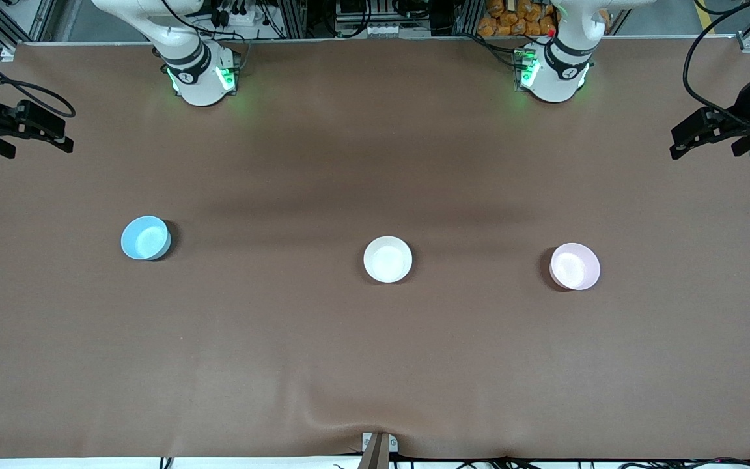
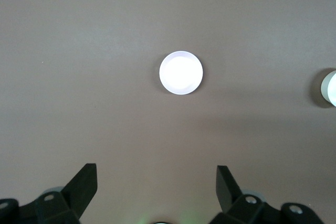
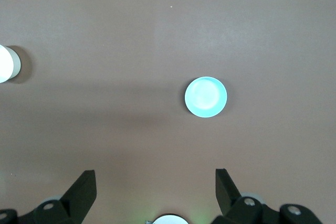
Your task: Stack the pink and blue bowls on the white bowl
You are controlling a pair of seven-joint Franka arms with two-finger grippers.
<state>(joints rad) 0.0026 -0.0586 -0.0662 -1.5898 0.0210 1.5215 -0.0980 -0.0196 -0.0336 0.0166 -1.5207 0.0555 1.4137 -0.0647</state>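
At the right arm's end of the brown tabletop (image 1: 375, 352) the right hand (image 1: 30, 133) hangs high over the edge, its fingers spread wide and nothing in them; its own camera looks straight down between the black fingertips at the blue bowl (image 1: 145, 238). That bowl sits upright and alone, well apart from anything. Next along the row, near the middle, is the white bowl (image 1: 387, 259), also upright and empty, a little nearer the front camera than the blue one. Then comes the pink bowl (image 1: 575, 266), toward the left arm's end, upright too, roughly in line with the white. Last, the left hand (image 1: 707, 133) hovers over that end of the tabletop, released and empty as well, with the pink bowl in its wrist view. Nothing is stacked yet, so both arms look poised to start. The bowls seem light, stiff and glossy, so I'd expect them to be slippery and to chip if dropped. The rim looks the sensible place to pinch, one finger inside the wall and one outside, since the full width may be too broad for the fingers.
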